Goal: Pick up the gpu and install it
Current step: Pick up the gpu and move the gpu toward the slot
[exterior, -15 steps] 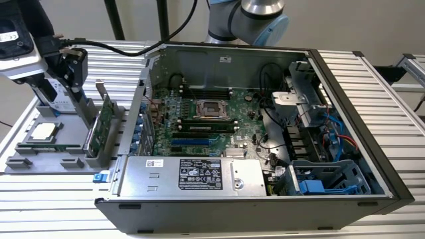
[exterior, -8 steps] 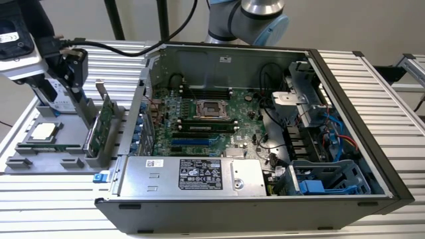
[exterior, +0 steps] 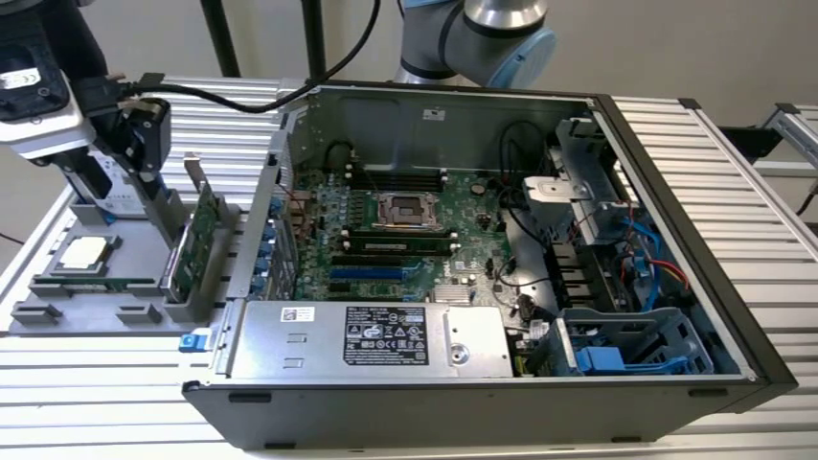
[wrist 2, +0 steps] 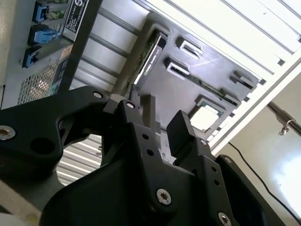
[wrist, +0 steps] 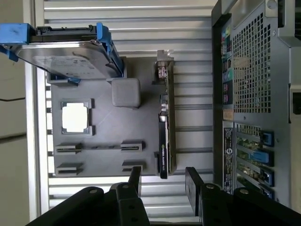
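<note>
The gpu [wrist: 163,123] stands on its long edge in a slot of the gray tray [wrist: 138,127], just beside the computer case [wrist: 256,94] and outside its ported rear wall. Its silver bracket is at one end and its thin top edge faces up. The gripper [wrist: 164,181] hangs above the tray, clear of the card, on the same side of the case. Its jaws are spread wide with nothing between them, and in the first wrist view the gap sits roughly in line with the card's edge. The card looks light and stiff but thin and delicate: a bare green board on one face, a smooth black cover on the other. A pinch across its thickness would probably hold, though the smooth cover may slip under a light squeeze. The free top edge looks like the best place to take hold, about midway along so the card hangs level, with the pads on flat areas and not on small parts. The hard drive [wrist: 66,54] and a square chip [wrist: 75,117] sit in the tray farther from the case than the card, so they leave room around it.
</note>
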